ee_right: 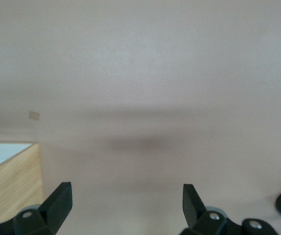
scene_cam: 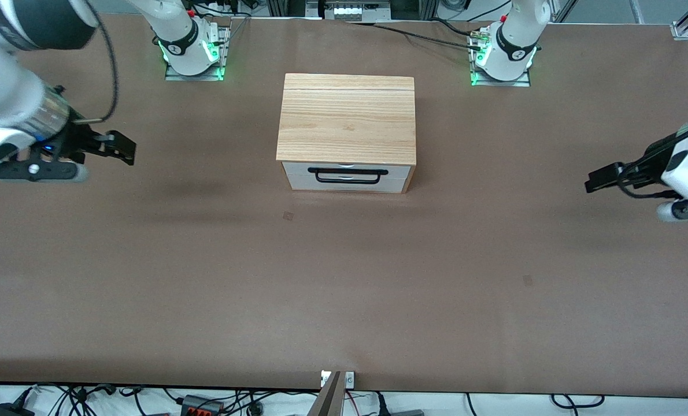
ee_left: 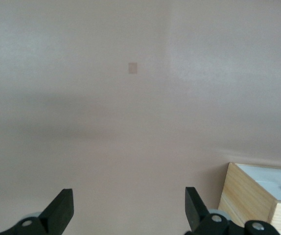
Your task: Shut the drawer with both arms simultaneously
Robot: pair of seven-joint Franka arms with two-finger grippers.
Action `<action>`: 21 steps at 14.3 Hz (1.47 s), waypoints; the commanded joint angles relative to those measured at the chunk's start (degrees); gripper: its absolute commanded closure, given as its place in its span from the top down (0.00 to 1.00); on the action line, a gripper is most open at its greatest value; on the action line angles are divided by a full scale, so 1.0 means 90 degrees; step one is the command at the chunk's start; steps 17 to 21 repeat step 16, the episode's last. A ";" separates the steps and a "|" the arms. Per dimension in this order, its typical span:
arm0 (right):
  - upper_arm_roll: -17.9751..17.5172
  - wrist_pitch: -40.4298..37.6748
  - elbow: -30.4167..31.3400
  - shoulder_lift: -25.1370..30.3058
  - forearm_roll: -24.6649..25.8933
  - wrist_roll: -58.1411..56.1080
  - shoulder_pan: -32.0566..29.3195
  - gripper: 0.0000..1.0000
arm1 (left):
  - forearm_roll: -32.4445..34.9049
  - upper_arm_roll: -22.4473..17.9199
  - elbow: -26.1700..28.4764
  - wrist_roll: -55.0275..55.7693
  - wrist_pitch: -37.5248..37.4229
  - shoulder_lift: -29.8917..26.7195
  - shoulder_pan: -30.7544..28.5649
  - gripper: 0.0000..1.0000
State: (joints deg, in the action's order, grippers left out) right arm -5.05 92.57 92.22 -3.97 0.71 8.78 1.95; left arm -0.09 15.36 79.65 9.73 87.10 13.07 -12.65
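Observation:
The light-oak cabinet (scene_cam: pixel 347 118) stands mid-table near the arms' bases. Its drawer (scene_cam: pixel 347 180) has a white front and a black bar handle (scene_cam: pixel 348 175); the front sits about level with the cabinet's front edge. My right gripper (scene_cam: pixel 118 147) hangs open and empty over bare table toward the right arm's end, well apart from the cabinet. My left gripper (scene_cam: pixel 601 178) hangs open and empty over the table toward the left arm's end. The left wrist view shows open fingers (ee_left: pixel 62 209) and a cabinet corner (ee_left: pixel 250 198). The right wrist view shows open fingers (ee_right: pixel 59 201) and the cabinet's side (ee_right: pixel 13 181).
The brown table (scene_cam: pixel 344 289) is wide and bare around the cabinet. A small square mark (scene_cam: pixel 288 215) lies on it in front of the drawer. The arms' bases (scene_cam: pixel 192 49) (scene_cam: pixel 503 55) stand at the table's edge farthest from the front camera.

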 commanded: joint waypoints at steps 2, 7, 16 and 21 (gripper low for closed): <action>-0.0103 0.0008 0.0378 0.0383 -0.0177 0.0001 -0.0275 1.00 | 0.0088 0.0119 0.1597 -0.0026 0.0888 -0.1030 -0.0011 1.00; 0.0269 0.0008 0.0349 0.0422 -0.0167 0.0011 -0.0266 1.00 | 0.0137 0.0119 0.1667 -0.0065 0.0899 -0.1090 -0.0021 1.00; 0.0269 -0.0002 0.0309 0.0383 -0.0177 0.0040 -0.0314 1.00 | 0.0079 0.0178 0.1745 -0.0232 0.0860 -0.1130 -0.0011 1.00; 0.0269 -0.0002 0.0309 0.0383 -0.0177 0.0040 -0.0314 1.00 | 0.0079 0.0178 0.1745 -0.0232 0.0860 -0.1130 -0.0011 1.00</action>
